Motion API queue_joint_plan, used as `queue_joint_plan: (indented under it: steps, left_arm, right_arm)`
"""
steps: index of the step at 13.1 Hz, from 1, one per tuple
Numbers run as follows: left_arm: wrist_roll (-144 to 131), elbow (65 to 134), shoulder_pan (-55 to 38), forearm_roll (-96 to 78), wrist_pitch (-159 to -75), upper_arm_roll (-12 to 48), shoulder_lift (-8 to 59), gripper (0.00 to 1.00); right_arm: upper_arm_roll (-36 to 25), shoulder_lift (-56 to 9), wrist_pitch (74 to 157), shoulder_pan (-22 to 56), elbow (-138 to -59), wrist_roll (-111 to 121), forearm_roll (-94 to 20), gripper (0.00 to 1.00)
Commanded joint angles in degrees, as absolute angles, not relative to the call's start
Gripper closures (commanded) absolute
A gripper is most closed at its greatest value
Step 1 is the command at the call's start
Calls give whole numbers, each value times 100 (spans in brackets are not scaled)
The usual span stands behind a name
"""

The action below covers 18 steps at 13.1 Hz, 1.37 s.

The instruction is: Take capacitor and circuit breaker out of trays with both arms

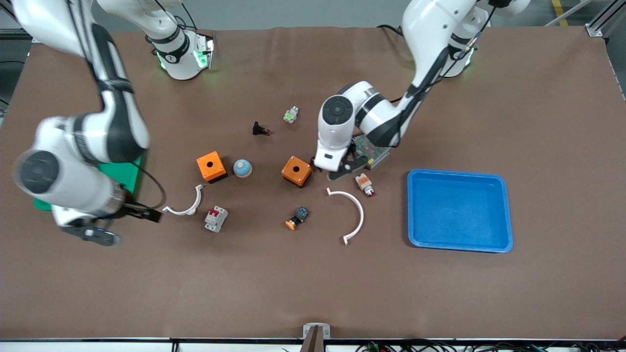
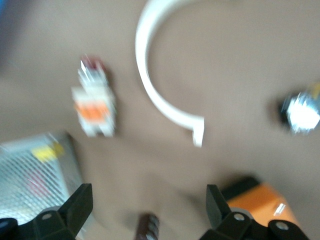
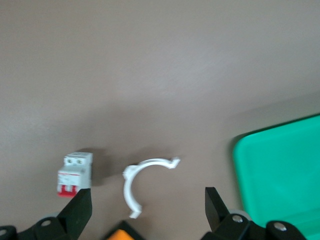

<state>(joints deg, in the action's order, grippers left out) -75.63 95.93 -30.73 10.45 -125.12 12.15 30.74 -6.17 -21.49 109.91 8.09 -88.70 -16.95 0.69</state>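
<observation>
1. Left wrist view: my left gripper (image 2: 148,195) has its fingers spread wide and grasps nothing. A small dark stub, which I take for the capacitor (image 2: 148,227), lies on the table in the gap between them.
2. An orange box (image 2: 260,205) sits just beside 1 finger, and a meshed module (image 2: 35,175) beside the other. The blue tray (image 1: 459,210) lies well apart from this hand, with nothing in it.
3. Right wrist view: my right gripper (image 3: 147,197) is also spread wide and empty. It hangs over bare table, with the green tray (image 3: 280,170) off 1 finger.
4. The breaker (image 3: 75,174) rests on the table ahead of the other finger, clear of the tray. A white clip (image 3: 142,182) lies between it and the gap.
5. I judge both parts to be out of the trays, so the step in hand is the retreat.
6. I would lift the left hand straight up with the fingers kept wide. The stub looks round, so a sideways brush could roll it toward the box.
7. I would raise the right hand before swinging it, so that neither finger catches the clip or the tray rim.
</observation>
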Motion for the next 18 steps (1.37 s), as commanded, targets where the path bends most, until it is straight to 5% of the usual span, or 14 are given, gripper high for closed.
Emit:
queue_joint_plan:
  steps: [1,6,12,15,18]
  left_arm:
    - [-6938,9081,-2288,1467,-11656,1257,2568,0]
    - [-4479,8482,-925,1398,-10628,1266,1997,0]
    - [-1708,8464,359,801,-9731,1301,1082,0]
    - [-1135,8551,405,519,-9370,1144,608,0]
    - [-617,9042,-103,116,-9106,363,29,0]
  right_arm:
    - [-492,-1531,10776,125,-9044,-531,-182,0]
    - [-518,-626,10021,-439,-9053,53,-668,0]
    - [-492,332,10106,-396,-9789,141,-396,0]
    - [-483,334,10126,-404,-9539,167,-378,0]
    - [-492,211,9967,-430,-9124,97,-212,0]
